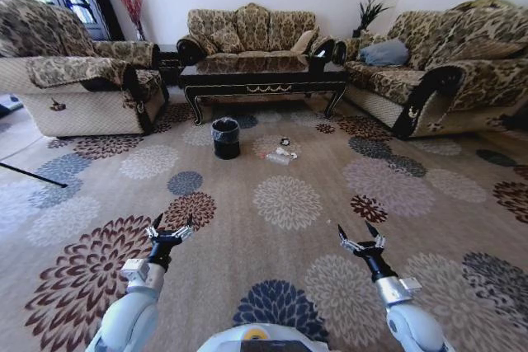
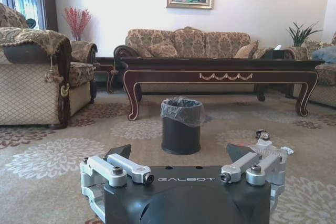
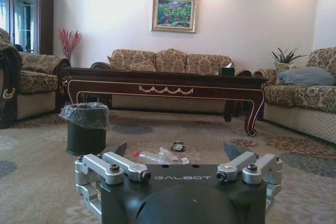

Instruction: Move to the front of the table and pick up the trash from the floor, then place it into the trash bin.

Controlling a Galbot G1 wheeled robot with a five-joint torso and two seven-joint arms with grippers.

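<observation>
The trash (image 1: 278, 152) lies on the carpet (image 1: 289, 204) in a small cluster: a clear bottle (image 3: 152, 157) with a red cap, white paper wads (image 3: 169, 153) just beside it, and a round shiny piece (image 3: 178, 146) a little nearer the counter. All 3 sit in front of the counter (image 1: 264, 76), toward its middle, with the bin (image 1: 225, 138) near them on the robot's left. The bin stands upright with its liner folded over the rim, so a drop from above looks easy. Its closeness to the litter suggests each piece needs only a short carry.

The robot is still well apart from the trash, so the drive to the counter's front looks unfinished.

Both arms are held low and forward, side by side over the carpet, wrists level and pointing at the counter, a carrying pose that keeps them out of the head camera's line to the litter. The left gripper (image 1: 169, 229) is released, fingers spread, holding nothing. The right gripper (image 1: 360, 236) is likewise released and empty.
</observation>
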